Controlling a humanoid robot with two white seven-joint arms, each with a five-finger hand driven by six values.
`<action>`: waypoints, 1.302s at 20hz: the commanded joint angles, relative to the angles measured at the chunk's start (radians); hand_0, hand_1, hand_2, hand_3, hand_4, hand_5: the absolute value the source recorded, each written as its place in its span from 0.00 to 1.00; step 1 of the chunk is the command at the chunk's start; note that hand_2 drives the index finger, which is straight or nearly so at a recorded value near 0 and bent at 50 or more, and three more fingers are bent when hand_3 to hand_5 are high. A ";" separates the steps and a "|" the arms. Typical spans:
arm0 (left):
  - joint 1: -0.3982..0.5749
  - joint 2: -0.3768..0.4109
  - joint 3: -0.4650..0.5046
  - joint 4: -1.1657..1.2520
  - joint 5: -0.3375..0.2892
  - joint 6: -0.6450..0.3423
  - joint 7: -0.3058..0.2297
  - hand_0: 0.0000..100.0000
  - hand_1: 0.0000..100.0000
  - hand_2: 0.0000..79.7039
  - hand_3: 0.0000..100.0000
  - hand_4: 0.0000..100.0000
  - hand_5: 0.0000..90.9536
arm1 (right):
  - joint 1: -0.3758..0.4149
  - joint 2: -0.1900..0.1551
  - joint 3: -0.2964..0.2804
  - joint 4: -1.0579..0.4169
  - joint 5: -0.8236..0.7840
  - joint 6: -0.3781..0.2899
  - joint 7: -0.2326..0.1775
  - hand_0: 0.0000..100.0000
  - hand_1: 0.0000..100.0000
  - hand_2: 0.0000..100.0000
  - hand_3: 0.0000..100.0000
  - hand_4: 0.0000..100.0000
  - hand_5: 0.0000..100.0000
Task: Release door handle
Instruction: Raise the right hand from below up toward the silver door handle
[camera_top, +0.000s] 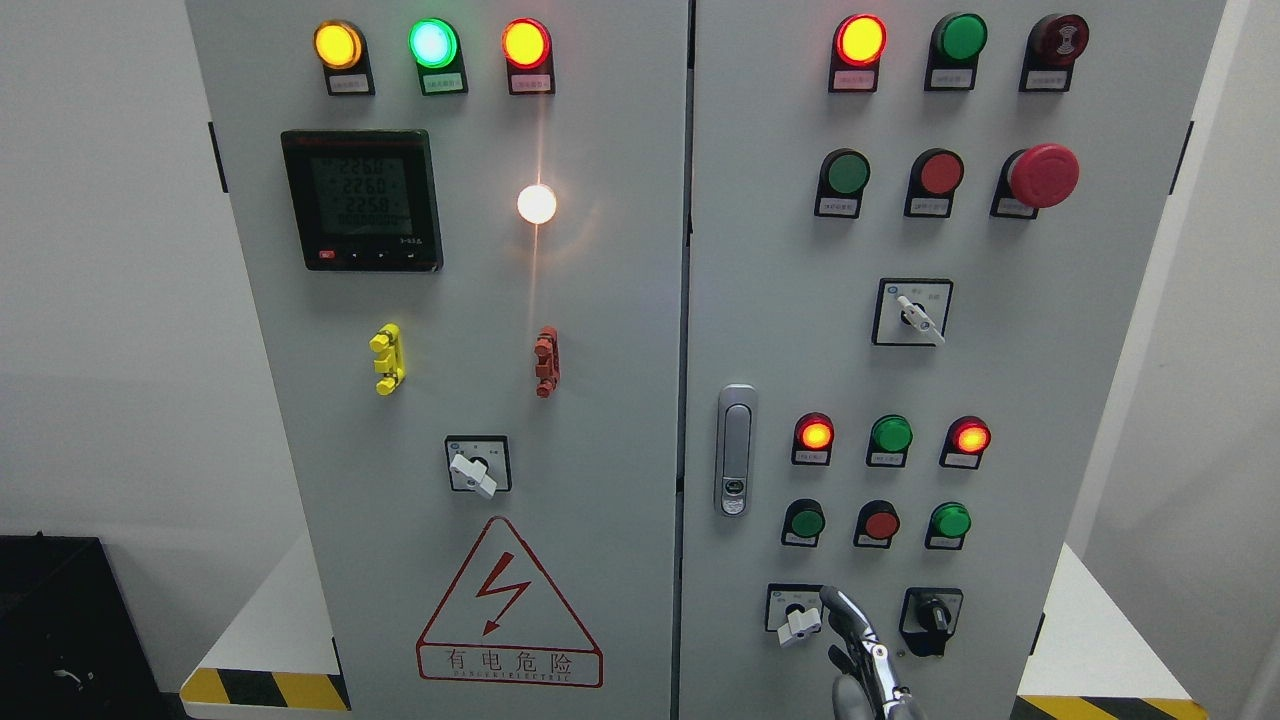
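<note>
Fingers (848, 612) of one robot hand (868, 665) rise from the bottom edge at about five o'clock, in front of the right door (1000, 350) of a grey electrical cabinet (620, 420). The arm's entry side cannot be made out, so it stays simply a hand. Its metal fingers look loosely extended and hold nothing; whether the uppermost fingertip touches the panel cannot be told, though it ends just beside the white rotary switch (799, 626) at that door's lower left. The door handle (736, 450), a silver recessed latch with a keyhole at its foot, sits on the right door's left edge, near the seam, at about eleven o'clock from the hand and well apart from it, lying flush and untouched. Lit red lamps (815, 434) and green buttons (890, 434) stand at three o'clock from the handle. On the left door (600, 330) are a digital meter (362, 199) and a red lightning warning triangle (509, 603)
</note>
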 joint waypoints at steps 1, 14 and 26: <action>0.017 0.000 0.000 0.000 0.001 -0.001 0.000 0.12 0.56 0.00 0.00 0.00 0.00 | -0.005 0.000 0.001 0.000 0.070 0.001 0.000 0.40 0.20 0.00 0.55 0.63 0.58; 0.017 0.000 0.000 0.000 -0.001 -0.001 0.000 0.12 0.56 0.00 0.00 0.00 0.00 | -0.067 0.000 -0.002 0.041 0.788 0.012 -0.004 0.46 0.35 0.04 1.00 1.00 1.00; 0.017 0.000 0.000 0.000 0.001 -0.001 0.000 0.12 0.56 0.00 0.00 0.00 0.00 | -0.151 0.001 0.001 0.124 1.135 0.013 -0.010 0.47 0.31 0.03 1.00 1.00 1.00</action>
